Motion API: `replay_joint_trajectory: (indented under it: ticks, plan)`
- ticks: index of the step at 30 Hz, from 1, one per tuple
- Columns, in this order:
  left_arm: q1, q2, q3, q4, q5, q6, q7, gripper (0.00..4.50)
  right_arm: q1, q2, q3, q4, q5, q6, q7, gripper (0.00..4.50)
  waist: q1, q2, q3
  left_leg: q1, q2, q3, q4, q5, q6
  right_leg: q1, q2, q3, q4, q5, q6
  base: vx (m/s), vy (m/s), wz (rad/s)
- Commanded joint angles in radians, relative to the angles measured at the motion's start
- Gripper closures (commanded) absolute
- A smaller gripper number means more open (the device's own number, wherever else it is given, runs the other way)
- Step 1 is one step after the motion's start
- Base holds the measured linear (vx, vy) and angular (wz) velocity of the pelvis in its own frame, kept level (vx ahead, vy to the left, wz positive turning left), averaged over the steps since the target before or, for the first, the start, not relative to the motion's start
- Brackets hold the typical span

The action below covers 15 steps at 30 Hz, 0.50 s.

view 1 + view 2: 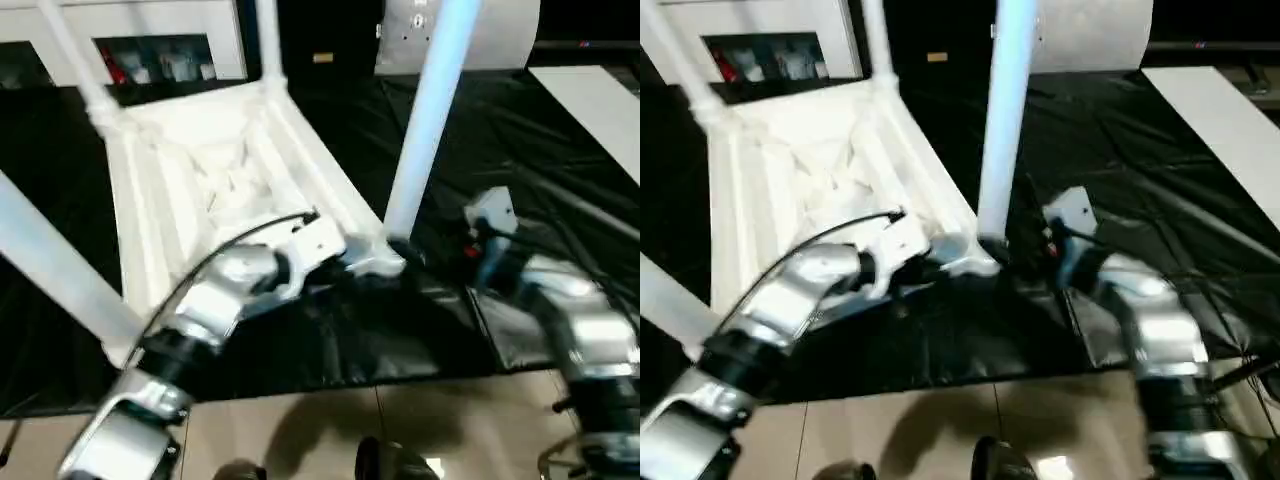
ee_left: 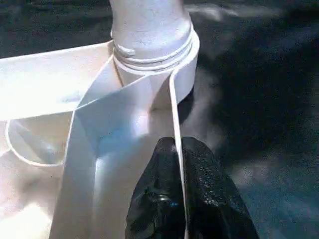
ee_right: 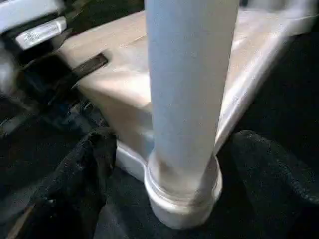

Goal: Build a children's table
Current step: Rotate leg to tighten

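TEXT: I read none | LABEL: I see one with print on the left gripper's housing (image 3: 42,32), characters not legible | BRANDS: I find none | NUMBERS: I find none | SIGNS: I find none

A desk (image 1: 500,130) covered in a wrinkled black sheet carries the work, its near edge meeting a pale tiled floor (image 1: 460,420). A white children's table (image 1: 215,185) lies upside down on the sheet toward the desk's left side, ribbed underside facing up and legs rising from its corner sockets; the leg (image 1: 425,120) at its near right corner stands upright close to the desk's near edge. A flat white panel (image 1: 595,110) rests on the sheet near the desk's far right corner.
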Motion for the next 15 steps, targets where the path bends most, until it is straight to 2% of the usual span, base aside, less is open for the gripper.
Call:
replay_joint_trajectory:
  ticks: [1, 5, 6, 7, 8, 10, 12, 13, 15]
  plan:
    - [0.013, 0.02, -0.069, -0.001, -0.002, -0.049, -0.111, 4.5, -0.014, -0.023, 0.026, -0.026, 0.025, 0.013, 0.089, 0.2, 0.007, -0.028, -0.085, -0.026, 0.031, 0.014, -0.058, -0.065, 0.166, 0.076, -0.048, 0.056, -0.075, -0.465, -0.122, 0.0, 0.0, 0.0]
    - [0.015, 0.082, -0.106, -0.013, -0.021, -0.119, -0.251, 4.5, -0.035, -0.076, 0.069, -0.005, 0.043, 0.008, 0.228, 0.2, 0.016, -0.029, -0.09, -0.022, 0.04, 0.014, -0.059, -0.055, 0.164, 0.075, -0.05, 0.059, -0.068, -0.425, -0.148, 0.0, 0.0, 0.0]
    - [0.014, 0.094, -0.113, -0.012, -0.02, -0.137, -0.273, 4.5, -0.04, -0.085, 0.078, 0.002, 0.042, 0.002, 0.251, 0.44, 0.024, -0.026, -0.093, -0.018, 0.042, 0.014, -0.058, -0.044, 0.166, 0.072, -0.051, 0.061, -0.064, -0.4, -0.163, 0.0, 0.0, 0.0]
    - [0.012, 0.106, -0.121, -0.01, -0.02, -0.154, -0.297, 4.5, -0.048, -0.092, 0.088, 0.015, 0.041, -0.005, 0.278, 0.54, 0.026, -0.027, -0.093, -0.018, 0.044, 0.013, -0.058, -0.034, 0.168, 0.072, -0.051, 0.063, -0.058, -0.371, -0.18, 0.0, 0.0, 0.0]
    - [0.007, 0.117, -0.128, -0.003, -0.018, -0.175, -0.322, 4.5, -0.061, -0.096, 0.104, 0.035, 0.037, -0.011, 0.31, 0.56, 0.028, -0.032, -0.094, -0.017, 0.046, 0.015, -0.058, -0.03, 0.168, 0.072, -0.051, 0.064, -0.057, -0.363, -0.184, 0.0, 0.0, 0.0]
    - [0.0, 0.128, -0.135, -0.001, -0.027, -0.189, -0.362, 4.5, -0.081, -0.095, 0.127, 0.066, 0.029, -0.031, 0.354, 0.73, 0.034, -0.029, -0.097, -0.016, 0.048, 0.015, -0.057, -0.019, 0.163, 0.073, -0.053, 0.065, -0.051, -0.336, -0.205, 0.0, 0.0, 0.0]
    - [-0.004, 0.132, -0.137, 0.001, -0.03, -0.198, -0.379, 4.5, -0.091, -0.096, 0.139, 0.082, 0.025, -0.036, 0.378, 0.98, 0.038, -0.032, -0.099, -0.018, 0.048, 0.016, -0.056, -0.012, 0.159, 0.075, -0.054, 0.065, -0.047, -0.318, -0.213, 0.0, 0.0, 0.0]
    - [-0.006, 0.133, -0.137, 0.003, -0.03, -0.201, -0.382, 4.5, -0.095, -0.096, 0.147, 0.086, 0.024, -0.037, 0.391, 1.01, 0.039, -0.038, -0.1, -0.02, 0.049, 0.017, -0.056, -0.008, 0.16, 0.077, -0.054, 0.066, -0.046, -0.313, -0.214, 0.0, 0.0, 0.0]
    - [-0.014, 0.135, -0.136, 0.01, -0.033, -0.208, -0.39, 4.5, -0.105, -0.097, 0.165, 0.096, 0.024, -0.039, 0.421, 1.09, 0.044, -0.037, -0.101, -0.021, 0.048, 0.016, -0.055, -0.002, 0.16, 0.078, -0.054, 0.065, -0.045, -0.315, -0.213, 0.0, 0.0, 0.0]
